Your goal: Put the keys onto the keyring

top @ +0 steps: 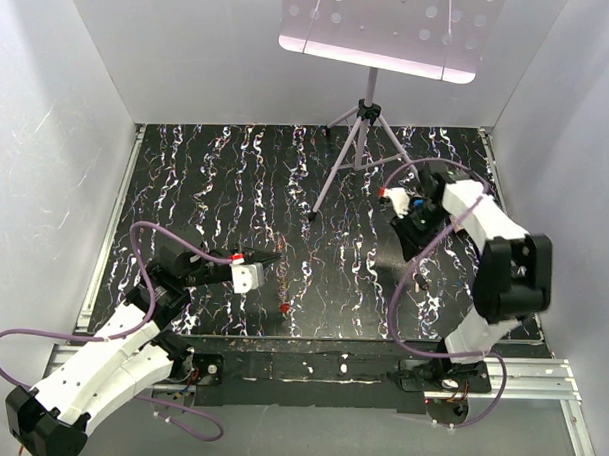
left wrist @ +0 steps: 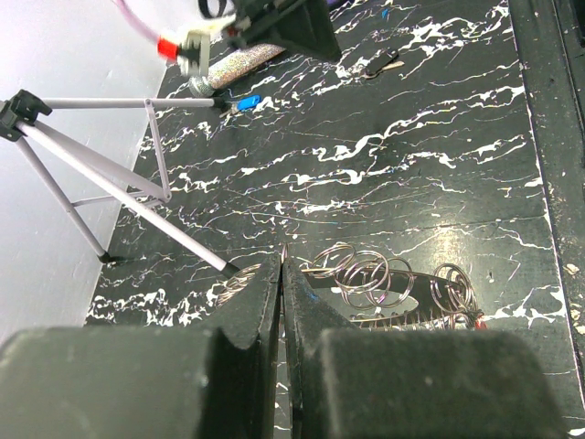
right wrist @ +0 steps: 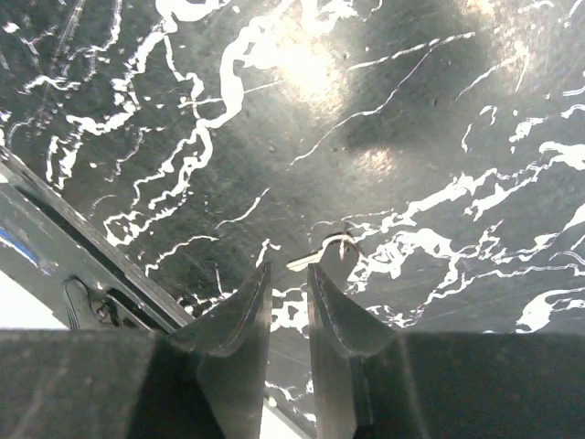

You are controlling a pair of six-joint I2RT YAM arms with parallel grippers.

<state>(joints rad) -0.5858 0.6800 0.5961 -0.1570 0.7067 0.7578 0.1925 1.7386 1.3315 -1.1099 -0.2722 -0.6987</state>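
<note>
My left gripper (left wrist: 281,261) is shut on a thin wire of the keyring (left wrist: 384,279), whose grey metal coils spread to the right of the fingers well above the dark marbled table. The loop's small red piece (top: 284,308) hangs near the table's front edge. From above, the left gripper (top: 271,258) sits front left. My right gripper (right wrist: 289,267) stands slightly open over the table at the right (top: 408,240), nothing between its fingers. One black-headed key (right wrist: 327,252) lies flat just past its fingertips. A blue-headed key (left wrist: 245,102) lies farther off.
A light tripod stand (top: 352,150) holds a perforated tray at the back centre, its legs (left wrist: 137,197) splaying toward my left gripper. White walls close in both sides. The black table edge and metal rail (top: 310,366) run along the front.
</note>
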